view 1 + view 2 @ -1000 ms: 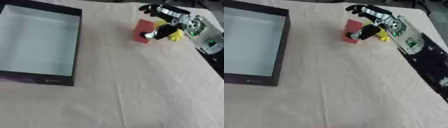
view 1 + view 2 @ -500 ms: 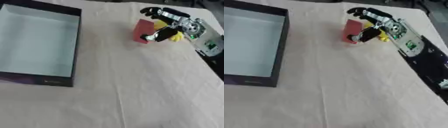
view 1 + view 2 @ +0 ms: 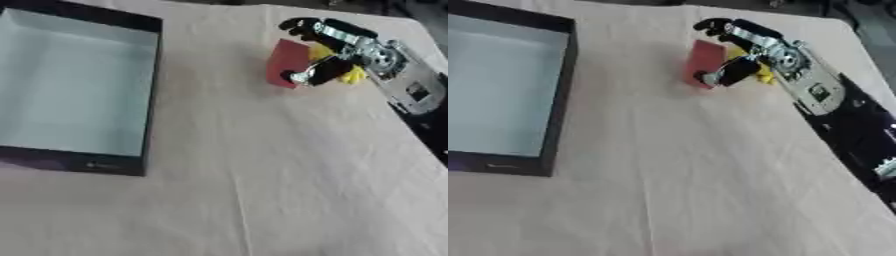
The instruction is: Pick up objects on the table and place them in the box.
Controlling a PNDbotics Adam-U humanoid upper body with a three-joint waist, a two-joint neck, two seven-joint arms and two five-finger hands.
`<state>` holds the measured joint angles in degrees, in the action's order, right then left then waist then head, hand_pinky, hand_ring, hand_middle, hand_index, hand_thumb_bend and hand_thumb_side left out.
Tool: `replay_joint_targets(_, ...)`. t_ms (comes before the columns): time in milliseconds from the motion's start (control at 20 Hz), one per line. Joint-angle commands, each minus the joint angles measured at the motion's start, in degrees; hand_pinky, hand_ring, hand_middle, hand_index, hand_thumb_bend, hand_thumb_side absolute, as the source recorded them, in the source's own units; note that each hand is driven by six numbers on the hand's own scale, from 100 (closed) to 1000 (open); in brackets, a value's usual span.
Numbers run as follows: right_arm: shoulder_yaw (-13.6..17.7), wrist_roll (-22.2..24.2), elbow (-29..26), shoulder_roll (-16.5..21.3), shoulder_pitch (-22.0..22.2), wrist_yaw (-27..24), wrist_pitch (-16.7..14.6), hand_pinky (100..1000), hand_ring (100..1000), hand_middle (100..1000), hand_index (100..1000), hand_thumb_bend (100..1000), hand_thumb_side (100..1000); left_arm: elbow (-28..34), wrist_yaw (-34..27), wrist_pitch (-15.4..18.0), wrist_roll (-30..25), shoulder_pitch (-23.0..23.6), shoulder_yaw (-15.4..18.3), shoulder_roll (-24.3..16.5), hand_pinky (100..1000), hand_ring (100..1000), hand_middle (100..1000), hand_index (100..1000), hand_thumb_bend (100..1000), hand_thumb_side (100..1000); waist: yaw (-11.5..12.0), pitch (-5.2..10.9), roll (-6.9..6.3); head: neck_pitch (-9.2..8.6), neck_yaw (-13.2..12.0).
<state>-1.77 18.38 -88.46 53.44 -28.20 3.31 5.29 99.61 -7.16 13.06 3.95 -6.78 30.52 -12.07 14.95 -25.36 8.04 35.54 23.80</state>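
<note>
Little has shifted since the earlier frames: my right hand (image 3: 337, 52) has moved in a touch on the red block (image 3: 286, 62), the thumb now against its lower near corner, and the block itself sits where it did; the slight slide of the whole scene I put down to the head tilting.

That red block stands on the tan cloth (image 3: 262, 180) at about one o'clock from the middle of the table, well apart from the box; it reads as a flat-faced slab, tilted up on edge; I judge it light and stiff, probably foam or painted wood, with faces plain enough to slip if pinched only at a corner; the surer hold looks to be across its two broad faces, thumb on the near one and fingers over the far top edge.

Just behind it, toward three o'clock, a yellow object (image 3: 353, 75) lies touching or nearly touching the hand; I cannot make out its shape, and it could be dragged along.

My right hand has its fingers spread above and behind the block and the thumb at its lower near corner, open and not yet gripping it; no lift yet.

At nine o'clock, the dark-walled box (image 3: 149, 95) lies open with a pale floor; my left hand shows in neither view.
</note>
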Motion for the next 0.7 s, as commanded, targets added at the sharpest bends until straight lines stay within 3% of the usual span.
replay_joint_targets(50,0.9,0.3,-0.4,2.6,-0.5,-0.4,-0.2,1000,1000,1000,957,372,100,0.1,0.4,0.3,-0.1,-0.1,0.1,-0.7,758,471,737,701,122,649,0.0,0.7,-0.14,-0.83,0.4)
replay_joint_targets(700,0.5,3.0,1.7,1.1,-0.8,0.7,-0.4,1000,1000,1000,947,382,100,-0.2,0.5,0.5,-0.1,-0.1,0.2,-0.4,759,469,737,698,110,653,0.1,-0.02,-0.02,-1.19,0.6)
